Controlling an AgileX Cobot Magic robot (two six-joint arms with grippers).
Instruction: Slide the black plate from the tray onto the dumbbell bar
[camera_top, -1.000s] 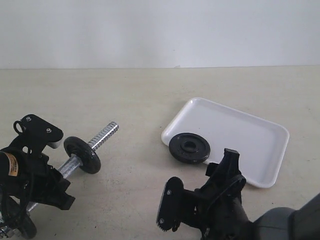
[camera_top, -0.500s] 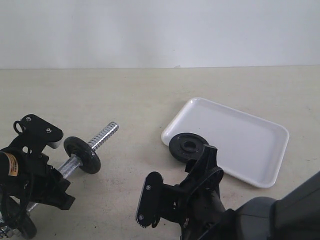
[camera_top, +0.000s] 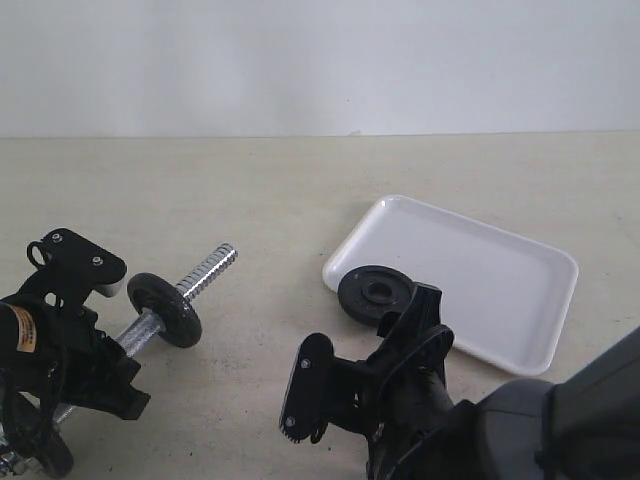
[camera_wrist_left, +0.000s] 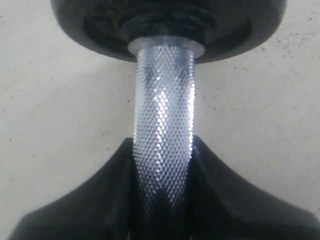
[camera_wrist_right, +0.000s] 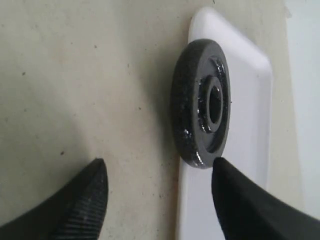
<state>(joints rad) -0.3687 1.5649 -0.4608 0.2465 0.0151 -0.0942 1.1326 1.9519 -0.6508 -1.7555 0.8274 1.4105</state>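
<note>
The black plate (camera_top: 375, 292) (camera_wrist_right: 200, 105) lies on the near-left corner of the white tray (camera_top: 490, 270) (camera_wrist_right: 250, 95), overhanging its rim. My right gripper (camera_top: 370, 322) (camera_wrist_right: 159, 165) is open just short of the plate. One fingertip (camera_wrist_right: 220, 167) is close to the plate's edge over the tray, and the other hangs over the table. The dumbbell bar (camera_top: 207, 266) (camera_wrist_left: 164, 125) slants up from the left, with a black disc (camera_top: 165, 308) (camera_wrist_left: 165, 25) on it. My left gripper (camera_top: 100, 345) (camera_wrist_left: 162, 200) is shut on the bar's knurled middle.
Another black disc (camera_top: 40, 455) sits at the bar's near end by the bottom-left corner. Beige tabletop (camera_top: 270, 200) runs between the bar and the tray, with a white wall behind. The right arm's dark body fills the lower right.
My right gripper has moved left and forward, from beside the tray's front edge to just in front of the black plate. The plate, the bar and the left arm have not moved.
</note>
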